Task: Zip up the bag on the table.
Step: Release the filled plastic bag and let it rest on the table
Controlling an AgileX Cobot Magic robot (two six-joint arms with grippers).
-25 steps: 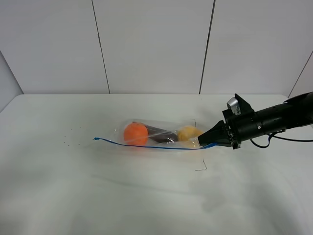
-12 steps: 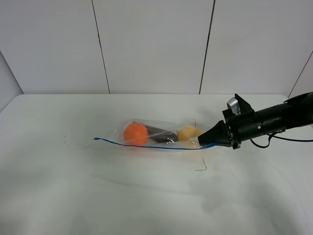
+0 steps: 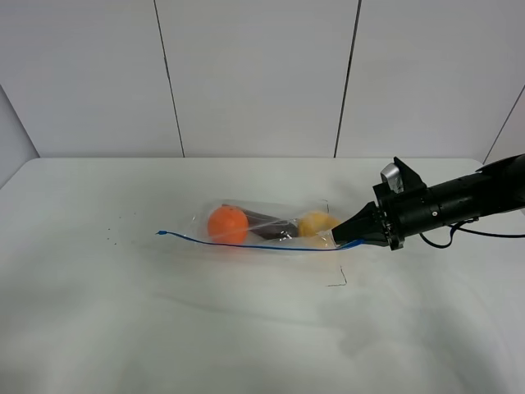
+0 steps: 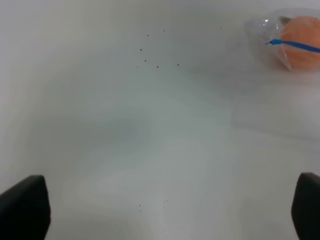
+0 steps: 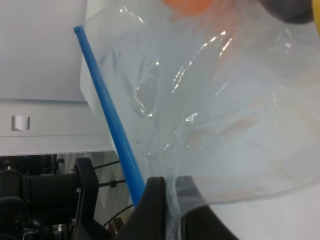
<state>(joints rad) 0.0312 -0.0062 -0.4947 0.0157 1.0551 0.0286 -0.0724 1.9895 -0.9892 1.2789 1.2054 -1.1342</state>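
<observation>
The clear bag (image 3: 264, 222) lies on the white table (image 3: 123, 312), with an orange (image 3: 227, 224), a dark eggplant (image 3: 271, 227) and a yellow pear (image 3: 317, 223) inside. Its blue zipper strip (image 3: 254, 245) runs along the near edge. My right gripper (image 3: 340, 239) is shut on the bag's right end by the strip; the right wrist view shows the plastic (image 5: 225, 100) and strip (image 5: 112, 120) pinched between the fingers (image 5: 156, 202). My left gripper (image 4: 165, 207) is open and empty over bare table, left of the bag; the orange (image 4: 301, 42) shows far off.
Tiny dark specks (image 3: 115, 230) dot the table left of the bag. A small dark wire-like mark (image 3: 338, 280) lies just in front of the bag's right end. A cable (image 3: 459, 234) hangs from the right arm. A panelled wall stands behind.
</observation>
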